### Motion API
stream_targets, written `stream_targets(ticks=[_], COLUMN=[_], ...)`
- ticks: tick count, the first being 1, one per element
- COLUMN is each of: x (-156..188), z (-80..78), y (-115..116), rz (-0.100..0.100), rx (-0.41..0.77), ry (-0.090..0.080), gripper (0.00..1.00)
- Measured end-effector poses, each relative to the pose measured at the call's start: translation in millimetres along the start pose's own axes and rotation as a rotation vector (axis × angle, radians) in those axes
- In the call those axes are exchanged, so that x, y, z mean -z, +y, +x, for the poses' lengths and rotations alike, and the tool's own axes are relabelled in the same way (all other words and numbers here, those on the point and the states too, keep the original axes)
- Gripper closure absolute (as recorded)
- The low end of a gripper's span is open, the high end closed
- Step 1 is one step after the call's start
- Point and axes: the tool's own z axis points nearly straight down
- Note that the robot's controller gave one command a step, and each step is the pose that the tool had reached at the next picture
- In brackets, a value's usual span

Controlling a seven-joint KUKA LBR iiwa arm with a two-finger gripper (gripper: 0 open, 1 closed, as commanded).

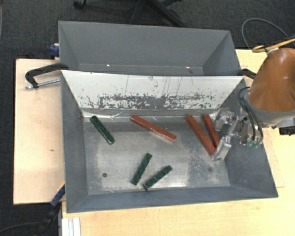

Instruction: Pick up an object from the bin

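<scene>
My gripper [221,150] is low at the right side of the bin, against the sloping right wall. Its tip is beside the lower ends of two red bars. One red bar [200,133] runs diagonally from the back wall down towards the gripper. The other red bar [210,127] lies close alongside it, nearer the wall, and the gripper partly covers its lower end. I see nothing held in the gripper.
A third red bar [153,128] lies near the back wall at the middle. One dark green bar [102,130] lies at the back left; two more green bars [141,168] [157,177] lie near the front. The arm's orange cover hangs over the bin's right rim.
</scene>
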Motion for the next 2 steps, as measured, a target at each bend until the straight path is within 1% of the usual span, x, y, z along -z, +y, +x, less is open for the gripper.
stream_targets(ticks=[1,2], x=[-35,-22], z=[8.4,-7.0], y=[-21,-6], rz=[0.001,0.000], rx=[-0.136,-0.210], ry=[0.004,-0.001], gripper=[0.00,0.00])
